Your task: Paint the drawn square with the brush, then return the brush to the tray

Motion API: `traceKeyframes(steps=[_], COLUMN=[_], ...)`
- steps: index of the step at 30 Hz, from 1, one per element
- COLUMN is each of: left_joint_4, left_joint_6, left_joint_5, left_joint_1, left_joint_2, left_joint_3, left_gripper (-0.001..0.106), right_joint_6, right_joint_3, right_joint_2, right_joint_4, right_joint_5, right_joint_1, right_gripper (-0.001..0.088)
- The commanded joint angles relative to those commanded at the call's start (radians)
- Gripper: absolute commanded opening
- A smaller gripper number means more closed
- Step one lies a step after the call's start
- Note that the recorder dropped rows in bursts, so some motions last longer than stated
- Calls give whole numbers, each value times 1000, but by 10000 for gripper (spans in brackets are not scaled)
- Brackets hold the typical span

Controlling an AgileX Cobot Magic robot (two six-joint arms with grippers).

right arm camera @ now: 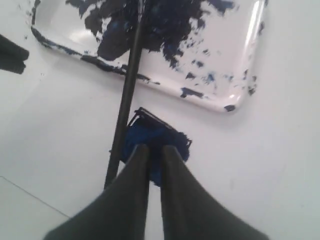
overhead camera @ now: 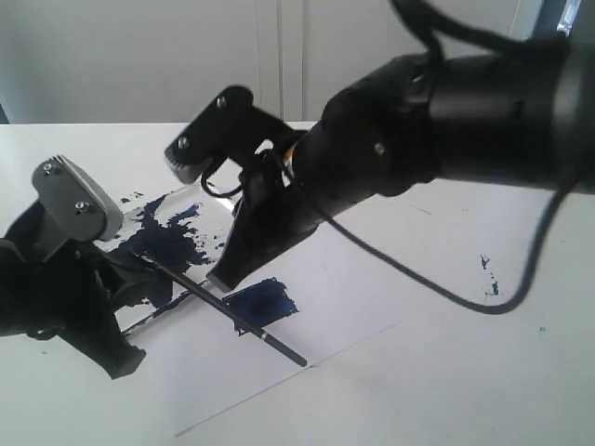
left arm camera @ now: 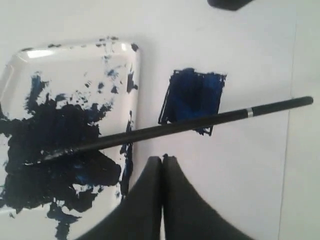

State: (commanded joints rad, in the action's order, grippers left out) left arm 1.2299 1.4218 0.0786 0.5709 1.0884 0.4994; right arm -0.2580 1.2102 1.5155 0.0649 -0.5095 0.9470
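The black brush [left arm camera: 190, 125] lies loose, its wet tip in the paint on the white tray [left arm camera: 75, 55] and its handle slanting across the blue painted square [left arm camera: 192, 95] onto the paper. My right gripper [right arm camera: 155, 146] hovers over the square [right arm camera: 155, 135] with a narrow gap between its fingers and nothing in it. The brush [right arm camera: 127, 95] runs just beside one finger, outside the gap. My left gripper [left arm camera: 163, 158] is shut and empty, close to the tray's near edge and short of the brush. The exterior view shows the brush [overhead camera: 223, 311] between the two grippers.
A white paper sheet [overhead camera: 353, 297] under the square covers the table's middle. Small blue paint spots [overhead camera: 488, 274] mark the table at the right. The right arm's black cable [overhead camera: 437, 288] hangs low over the paper. The tray [overhead camera: 209, 218] sits partly behind both arms.
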Motion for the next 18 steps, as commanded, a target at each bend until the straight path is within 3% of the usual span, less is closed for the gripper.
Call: traceKeyframes(steps=[8, 10, 13, 14, 18], left_joint_4=[65, 164, 485, 514, 514], left_joint_6=[123, 231, 549, 666, 640], left_joint_5=[74, 133, 282, 348, 505], left_joint_1=[0, 0, 0, 0, 0], left_joint_2=[-135, -165, -209, -225, -301], left_joint_3=[0, 0, 0, 4, -13], left_gripper=[0, 0, 0, 0, 0], right_joint_6=[0, -4, -8, -10, -10], right_joint_3=[-14, -14, -14, -14, -16], right_joint_2=[-320, -394, -496, -530, -651], right_joint_4=[71, 71, 73, 75, 140], right_joint_5=[20, 9, -3, -3, -25], right_joint_1=[0, 0, 0, 0, 0], right_gripper=[0, 0, 0, 0, 0])
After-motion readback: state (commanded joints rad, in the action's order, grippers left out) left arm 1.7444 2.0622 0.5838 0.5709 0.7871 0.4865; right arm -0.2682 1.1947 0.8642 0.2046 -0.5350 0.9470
